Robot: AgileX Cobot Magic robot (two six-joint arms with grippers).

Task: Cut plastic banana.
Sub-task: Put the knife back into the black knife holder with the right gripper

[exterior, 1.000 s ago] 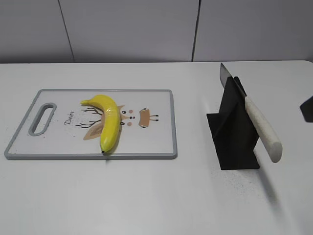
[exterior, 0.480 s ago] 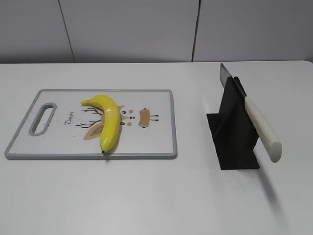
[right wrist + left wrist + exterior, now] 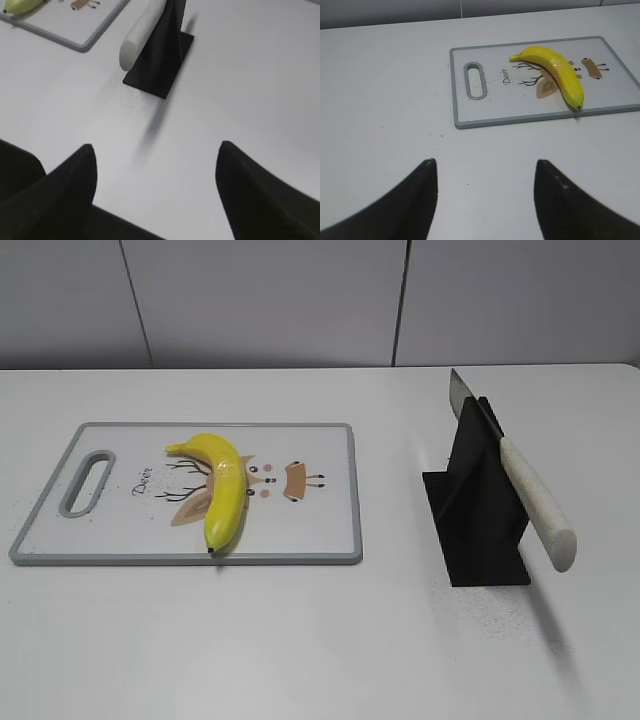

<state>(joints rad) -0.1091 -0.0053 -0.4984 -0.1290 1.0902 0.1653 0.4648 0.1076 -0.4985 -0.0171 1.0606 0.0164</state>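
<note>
Left claw (image 3: 482, 200) and right claw (image 3: 155, 192), both with fingers apart and holding nothing, hover over bare table (image 3: 300, 640); neither shows in the exterior view.
Banana (image 3: 222, 490) lies on the board (image 3: 320, 540), left of the knife (image 3: 520, 485) in its black stand (image 3: 478, 530). Glossy yellow, curved, dark-tipped; probably light, stiff and slippery, apt to roll, so best steadied at one end, clear of mid-length.

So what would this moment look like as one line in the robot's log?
stage: before pickup | plastic banana: uncut, on cutting board | knife: in black stand | left gripper: open, empty | right gripper: open, empty
</note>
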